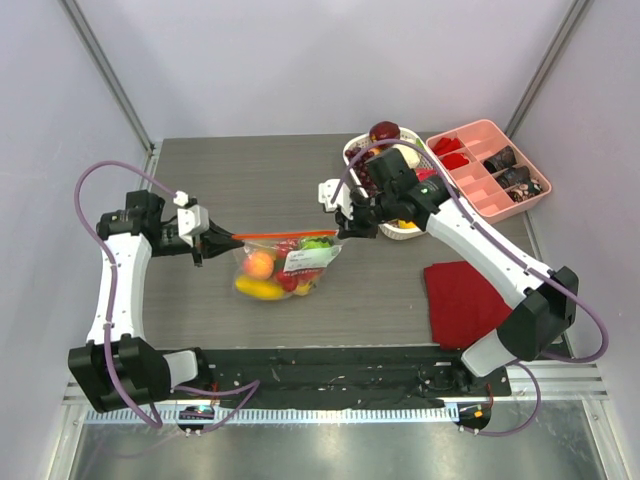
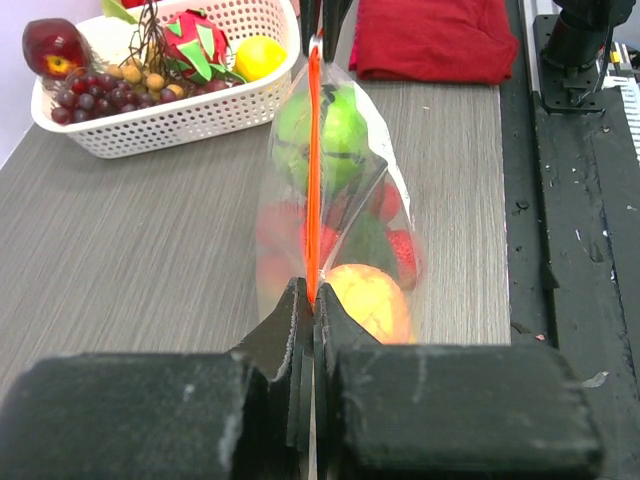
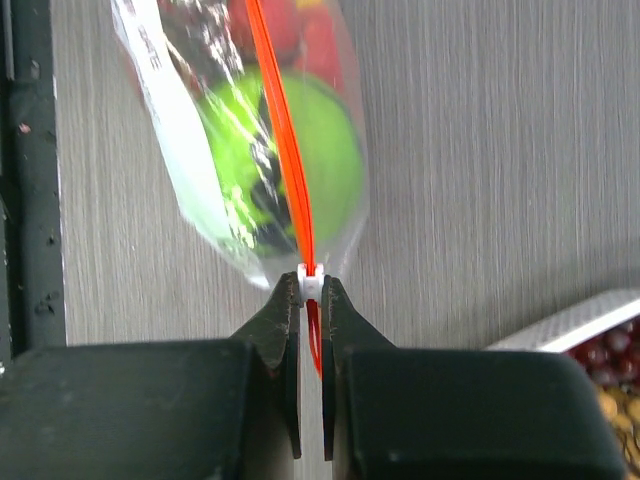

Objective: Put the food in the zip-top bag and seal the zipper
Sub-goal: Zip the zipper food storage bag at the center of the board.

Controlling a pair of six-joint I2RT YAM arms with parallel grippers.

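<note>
Your bag (image 1: 285,262) is stretched between both arms, food (image 1: 262,266) inside; the zipper (image 1: 275,236) is held taut and straight so it can close; left gripper (image 2: 310,300) clamps one end, right gripper (image 3: 311,290) pinches the white tip (image 3: 312,283).

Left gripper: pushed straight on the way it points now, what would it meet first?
The zip-top bag itself: the left gripper is shut on the zipper, so it would press into the food inside. Beyond that, the right gripper holds the far end, seemingly in line.
</note>
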